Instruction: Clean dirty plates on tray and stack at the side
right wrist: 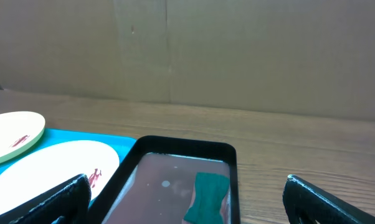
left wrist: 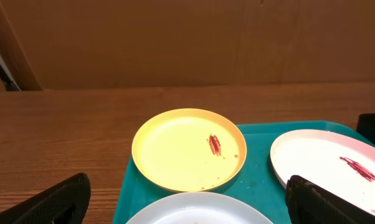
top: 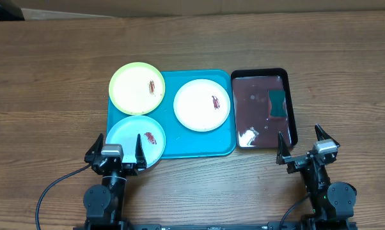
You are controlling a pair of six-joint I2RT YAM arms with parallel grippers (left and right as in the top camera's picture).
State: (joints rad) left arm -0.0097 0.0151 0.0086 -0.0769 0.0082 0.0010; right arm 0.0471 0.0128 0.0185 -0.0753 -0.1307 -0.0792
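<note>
We count three plates, each carrying one red-brown smear, and all three rest on the one turquoise tray (top: 199, 145) in the middle of the overhead frame. The yellow-green plate (top: 137, 88) sits at the tray's upper left corner and overhangs the rim. The pale blue plate (top: 136, 139) sits at the lower left corner and also overhangs the rim, just below the yellow-green one. The white plate (top: 202, 105) lies apart from both, right of centre.

Just right of the tray is one black tray (top: 293, 121) of reddish water with one green cloth (top: 279, 104) in it.

We see two grippers at the bottom of the frame. The left gripper (top: 119, 144) is at the pale blue plate's lower edge and the right gripper (top: 300, 142) is by the black tray's lower right corner. Both have their fingers spread wide and grip nothing.

Only the overhead view shows all three plates whole. The left wrist view shows the yellow-green plate whole, but only parts of the other two. The right wrist view shows the water and cloth closer, and no pale blue plate. The wrist views show more of the cardboard wall (left wrist: 187, 37) behind the wooden table (top: 52, 76).
</note>
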